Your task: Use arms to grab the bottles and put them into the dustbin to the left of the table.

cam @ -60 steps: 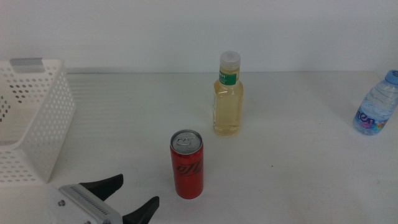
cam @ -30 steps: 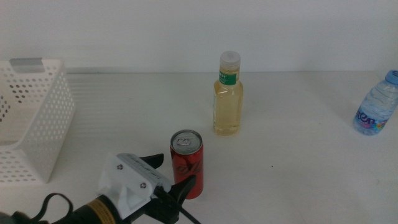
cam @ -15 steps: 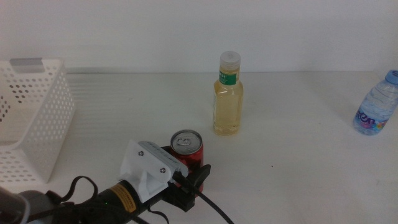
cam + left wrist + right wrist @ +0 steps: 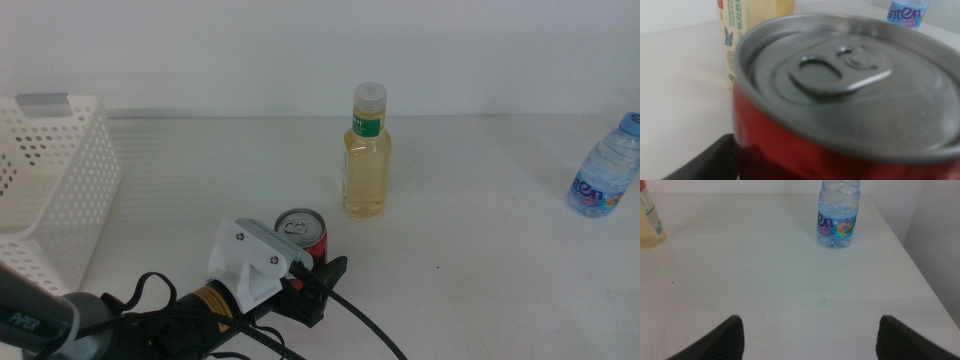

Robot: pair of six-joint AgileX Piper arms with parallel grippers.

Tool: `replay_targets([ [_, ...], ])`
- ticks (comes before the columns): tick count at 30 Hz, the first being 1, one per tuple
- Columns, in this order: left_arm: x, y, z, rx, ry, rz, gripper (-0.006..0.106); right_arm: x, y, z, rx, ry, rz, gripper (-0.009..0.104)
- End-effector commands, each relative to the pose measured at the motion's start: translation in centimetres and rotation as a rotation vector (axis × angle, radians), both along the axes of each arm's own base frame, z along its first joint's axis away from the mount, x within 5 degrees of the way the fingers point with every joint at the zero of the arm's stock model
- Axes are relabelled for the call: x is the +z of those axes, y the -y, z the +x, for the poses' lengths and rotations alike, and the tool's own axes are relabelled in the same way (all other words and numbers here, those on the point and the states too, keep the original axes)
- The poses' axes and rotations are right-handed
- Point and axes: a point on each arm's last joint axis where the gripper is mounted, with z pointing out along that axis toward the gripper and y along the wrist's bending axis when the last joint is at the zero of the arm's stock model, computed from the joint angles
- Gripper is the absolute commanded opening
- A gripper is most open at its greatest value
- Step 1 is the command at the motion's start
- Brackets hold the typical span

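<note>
While the left gripper (image 4: 312, 277) is reaching in from the near left edge, the red can (image 4: 303, 236) is standing upright on the white surface (image 4: 480, 240) right against it, a dark finger (image 4: 330, 272) showing at the can's near right side; whether the fingers are pinching the can I cannot tell from here. The yellow bottle (image 4: 367, 152) is standing just behind the can, the dustbin (image 4: 50, 190) well off to its left, the water bottle (image 4: 603, 168) far to its right.

In the left wrist view the can (image 4: 840, 100) is filling the picture, a dark finger (image 4: 707, 162) lying beside its wall.

In the right wrist view the right gripper (image 4: 810, 335) is hovering with fingers spread wide, the water bottle (image 4: 837, 217) standing ahead of it.
</note>
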Motion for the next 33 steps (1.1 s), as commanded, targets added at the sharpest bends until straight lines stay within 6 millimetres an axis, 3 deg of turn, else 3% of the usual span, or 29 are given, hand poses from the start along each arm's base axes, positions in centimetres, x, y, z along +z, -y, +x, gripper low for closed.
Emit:
replay_targets([
  [1,2.9,0.3,0.4,0.009,0.155,-0.164,0.090,0.9,0.0,-0.1,0.003,0.084,-0.030,0.079],
  [8,2.4,0.4,0.5,0.006,0.145,-0.158,0.089,0.9,0.0,-0.1,0.003,0.084,-0.030,0.079],
  [13,1.4,0.4,0.6,0.006,0.116,-0.138,0.077,0.9,0.0,-0.1,0.003,0.084,-0.030,0.079],
  [21,1.4,0.6,0.7,-0.004,0.135,-0.124,0.029,0.9,0.0,-0.1,0.003,0.084,-0.030,0.079],
  [23,2.1,0.5,0.6,-0.002,0.154,-0.136,-0.005,0.9,0.0,-0.1,0.003,0.084,-0.030,0.079],
  [33,6.4,-0.2,-0.2,0.014,0.162,-0.091,-0.005,0.9,0.0,-0.1,0.003,0.084,-0.030,0.079],
])
